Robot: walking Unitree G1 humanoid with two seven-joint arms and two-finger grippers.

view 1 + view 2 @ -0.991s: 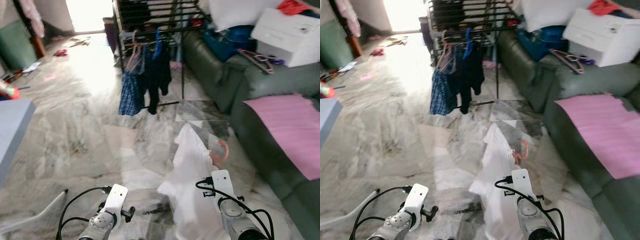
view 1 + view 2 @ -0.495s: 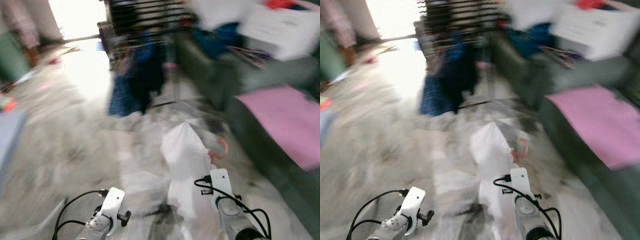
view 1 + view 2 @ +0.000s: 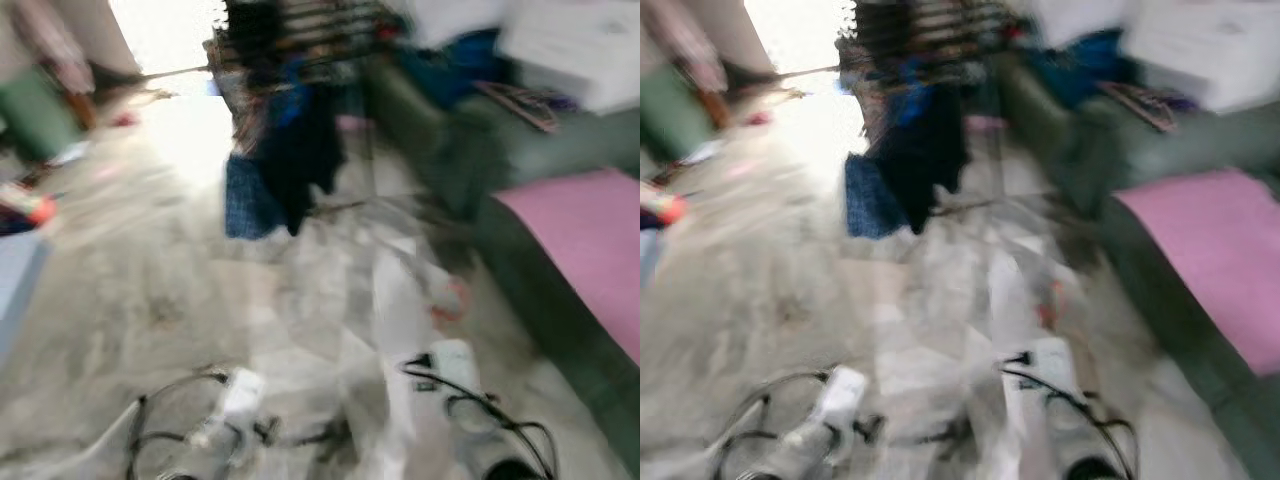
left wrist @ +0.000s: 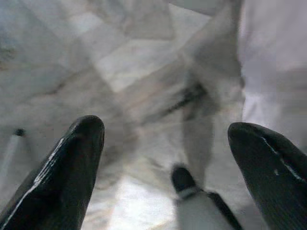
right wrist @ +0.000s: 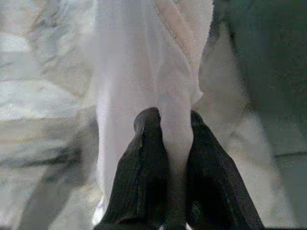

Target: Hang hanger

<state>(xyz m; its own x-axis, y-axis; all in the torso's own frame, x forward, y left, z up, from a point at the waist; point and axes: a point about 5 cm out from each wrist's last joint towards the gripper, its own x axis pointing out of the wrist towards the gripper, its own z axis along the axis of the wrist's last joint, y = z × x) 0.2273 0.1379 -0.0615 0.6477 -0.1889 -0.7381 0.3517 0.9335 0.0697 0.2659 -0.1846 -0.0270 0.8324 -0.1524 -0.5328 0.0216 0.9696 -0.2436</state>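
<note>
The right gripper (image 5: 169,143) is pinching a white cloth garment (image 5: 144,72) tightly between its two black fingers, low in front of the robot. A pink hanger hook (image 3: 447,298) is showing blurrily at the garment's top. The left gripper (image 4: 168,158) is hanging with its fingers spread wide apart, holding nothing, above the grey marble floor (image 3: 150,280). Ahead, a black drying rack (image 3: 290,40) is carrying dark hanging clothes (image 3: 285,165), beside a dark green sofa (image 3: 470,150).

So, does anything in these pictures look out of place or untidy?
Yes. Small items lie scattered on the marble floor far left. Loose hangers lie on the green sofa, not on the drying rack. The right gripper pinches the white garment by its cloth.
</note>
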